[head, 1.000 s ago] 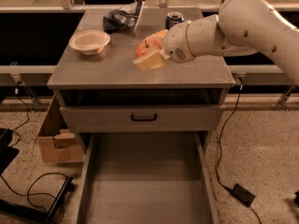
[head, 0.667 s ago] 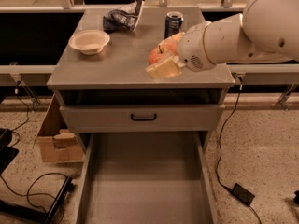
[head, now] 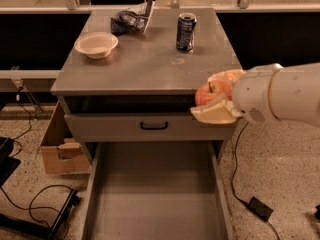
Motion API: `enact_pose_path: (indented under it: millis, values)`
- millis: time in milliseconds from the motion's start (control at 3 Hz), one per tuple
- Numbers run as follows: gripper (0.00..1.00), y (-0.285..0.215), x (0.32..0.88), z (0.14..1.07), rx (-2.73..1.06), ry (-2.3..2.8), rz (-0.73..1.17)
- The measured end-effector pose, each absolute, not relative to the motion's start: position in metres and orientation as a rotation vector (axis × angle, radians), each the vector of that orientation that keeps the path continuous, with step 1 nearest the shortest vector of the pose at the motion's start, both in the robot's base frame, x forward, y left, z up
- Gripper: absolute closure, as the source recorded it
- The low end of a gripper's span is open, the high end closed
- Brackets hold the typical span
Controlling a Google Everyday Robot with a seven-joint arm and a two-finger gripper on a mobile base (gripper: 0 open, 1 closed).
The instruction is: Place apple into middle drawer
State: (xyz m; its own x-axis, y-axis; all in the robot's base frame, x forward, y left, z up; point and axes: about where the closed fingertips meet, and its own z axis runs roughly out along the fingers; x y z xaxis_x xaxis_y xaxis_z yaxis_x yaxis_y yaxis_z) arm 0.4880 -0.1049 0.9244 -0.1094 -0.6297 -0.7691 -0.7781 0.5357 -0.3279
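Item: apple, held clamped between the two fingers of the pincer, one finger above and one below. Change noted: over the last second the apple has been carried from above the middle of the table to just past its front right corner, at about 3 o'clock in the view, at about the same height. Meaning for the task: the transfer is judged well under way, and the apple is not yet over the middle drawer, which lies pulled open at 6 o'clock, below and left of the pincer. Other things: bowl at 10 o'clock, crumpled bag at 11 o'clock and can at 12 o'clock, all left on the table; upper drawer front with black handle, closed; cardboard box and cables on the floor at 8 o'clock. Obstructions: the drawer's right wall and the upper drawer front, just beside the apple, are to be cleared.
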Motion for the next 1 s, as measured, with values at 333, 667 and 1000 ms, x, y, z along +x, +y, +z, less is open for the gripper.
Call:
enact_pose_path:
  millis: [333, 667, 1000]
  values:
    - [1.0, -0.128, 0.468, 0.88, -1.05, 1.817, 0.287]
    - [1.0, -0.159, 0.467, 0.841, -0.946, 1.754, 0.407]
    - [1.0, -0.197, 0.486, 0.821, -0.924, 1.699, 0.437]
